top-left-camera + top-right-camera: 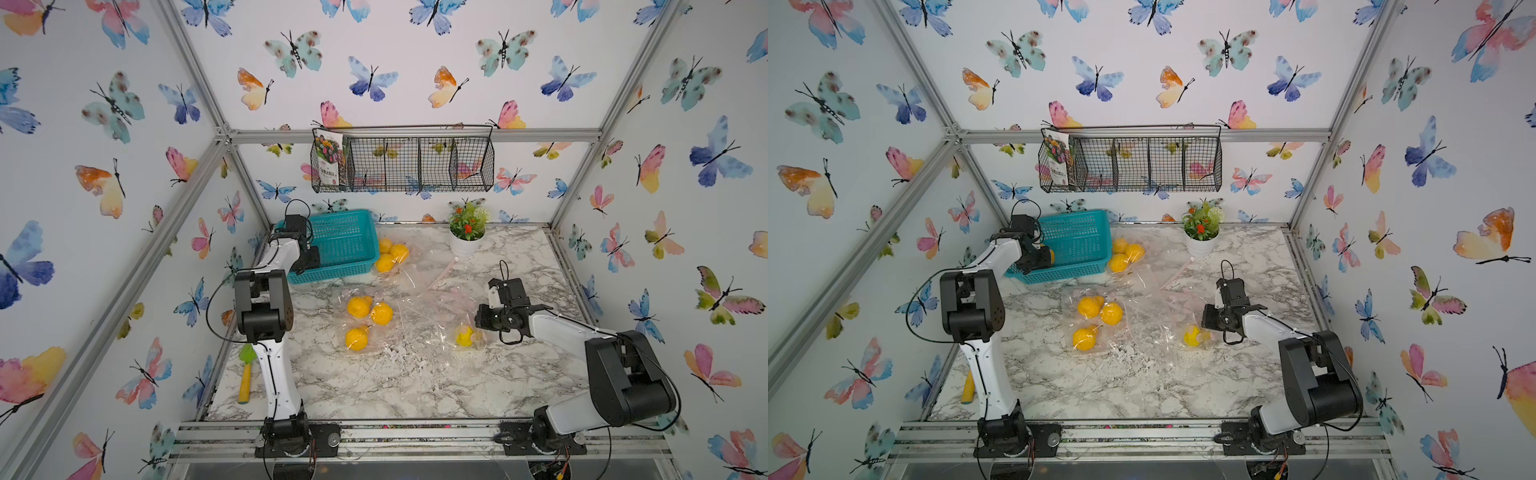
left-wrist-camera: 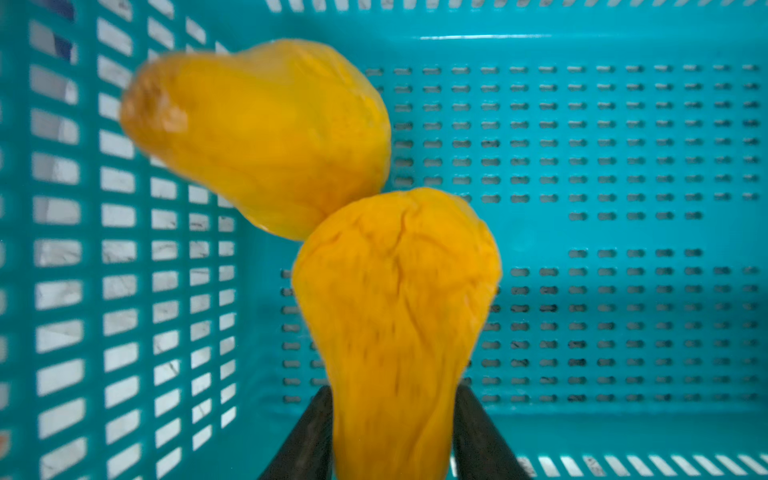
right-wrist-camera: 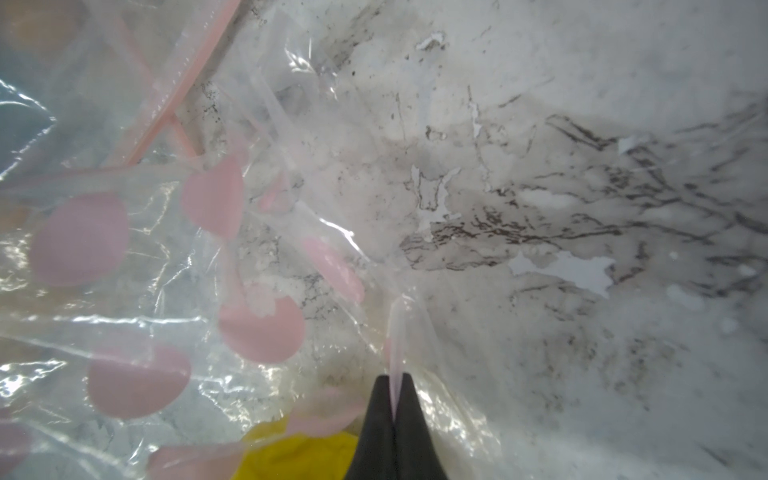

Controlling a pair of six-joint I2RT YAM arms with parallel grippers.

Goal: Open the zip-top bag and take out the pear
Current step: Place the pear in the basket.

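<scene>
The pear (image 2: 395, 311) fills the left wrist view, its narrow end between the fingers of your left claw (image 2: 392, 390), hanging over the basket (image 2: 623, 124) beside a second pear (image 2: 257, 137) in it. Whether those fingers pinch it or merely flank it, you cannot tell from here. Let go carelessly and it may knock that fruit and roll. Your right claw (image 3: 392, 380) is closed on the edge of the bag (image 3: 124, 311); a tug would drag it.

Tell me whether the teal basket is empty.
Not empty. In the left wrist view a pear lies in the basket; another pear sits between the left gripper's jaws.
</scene>
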